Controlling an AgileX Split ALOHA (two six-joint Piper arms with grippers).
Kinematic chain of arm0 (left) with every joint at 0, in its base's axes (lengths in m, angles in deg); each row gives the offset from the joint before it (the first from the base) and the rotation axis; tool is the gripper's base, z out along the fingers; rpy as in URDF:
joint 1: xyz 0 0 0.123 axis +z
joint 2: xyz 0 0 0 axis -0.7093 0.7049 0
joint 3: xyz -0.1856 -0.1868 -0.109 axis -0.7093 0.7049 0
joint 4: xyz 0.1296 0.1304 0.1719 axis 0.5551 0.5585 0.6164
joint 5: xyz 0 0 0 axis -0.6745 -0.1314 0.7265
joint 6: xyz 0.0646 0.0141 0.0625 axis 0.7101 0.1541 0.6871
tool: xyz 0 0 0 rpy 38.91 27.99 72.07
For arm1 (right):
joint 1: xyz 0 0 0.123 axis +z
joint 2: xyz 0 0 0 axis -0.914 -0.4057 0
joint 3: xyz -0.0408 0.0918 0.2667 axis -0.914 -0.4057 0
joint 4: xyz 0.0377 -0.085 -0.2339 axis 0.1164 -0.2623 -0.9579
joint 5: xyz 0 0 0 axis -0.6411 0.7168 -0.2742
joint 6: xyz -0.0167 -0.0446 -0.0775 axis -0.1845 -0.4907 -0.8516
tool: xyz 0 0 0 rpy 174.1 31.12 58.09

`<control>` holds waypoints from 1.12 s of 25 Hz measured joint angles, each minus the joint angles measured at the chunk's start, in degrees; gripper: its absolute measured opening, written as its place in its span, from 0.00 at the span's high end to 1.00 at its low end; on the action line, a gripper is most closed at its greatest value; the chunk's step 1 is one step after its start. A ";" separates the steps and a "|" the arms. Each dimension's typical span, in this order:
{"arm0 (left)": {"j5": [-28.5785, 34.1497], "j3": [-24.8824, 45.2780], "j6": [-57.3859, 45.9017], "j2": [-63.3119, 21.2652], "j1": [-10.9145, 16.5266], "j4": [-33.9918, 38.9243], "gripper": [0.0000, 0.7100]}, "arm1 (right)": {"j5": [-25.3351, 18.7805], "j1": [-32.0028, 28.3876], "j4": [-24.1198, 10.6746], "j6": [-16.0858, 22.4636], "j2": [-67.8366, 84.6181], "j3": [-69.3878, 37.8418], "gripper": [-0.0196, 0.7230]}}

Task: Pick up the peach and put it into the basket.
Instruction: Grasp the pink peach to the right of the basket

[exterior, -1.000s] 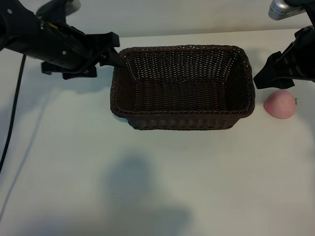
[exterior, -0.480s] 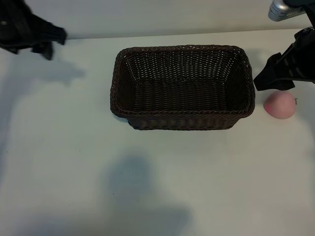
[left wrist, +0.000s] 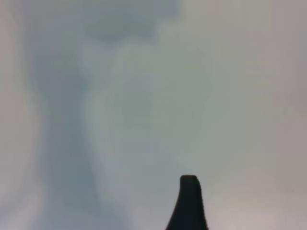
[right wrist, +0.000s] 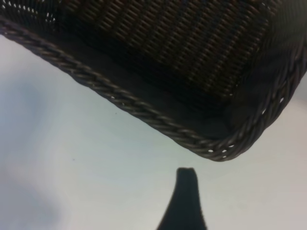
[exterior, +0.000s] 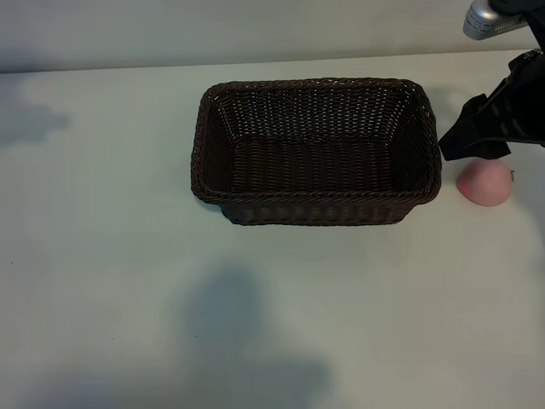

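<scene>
The left gripper (left wrist: 188,201) is out of the exterior view and shows only one dark fingertip over bare table (exterior: 102,256) in its own wrist view, its jaws shut with nothing between them. In the middle of the table sits the basket (exterior: 316,209), dark brown wicker with a braided rim, holding nothing. Just beside its right end lies the peach (exterior: 485,181) (pale pink, resting on the table outside the basket), and the right gripper (exterior: 464,141) hangs just above and beside it, near the basket's corner, jaws shut and gripping nothing.
</scene>
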 joint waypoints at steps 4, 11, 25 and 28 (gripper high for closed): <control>0.14 0.60 3.66 -6.39 0.76 -6.00 0.16 | 0.00 0.00 0.00 0.00 0.00 0.00 0.17; -5.04 11.76 6.69 -26.99 0.82 -10.08 0.16 | 0.00 0.00 0.00 0.00 0.00 0.00 0.17; -5.72 41.37 3.36 -64.83 0.82 -7.44 0.16 | 0.10 0.00 0.00 0.00 0.00 0.00 0.17; -5.72 46.77 2.30 -69.51 0.50 -6.73 0.16 | 0.15 0.00 0.00 0.00 0.00 0.00 0.17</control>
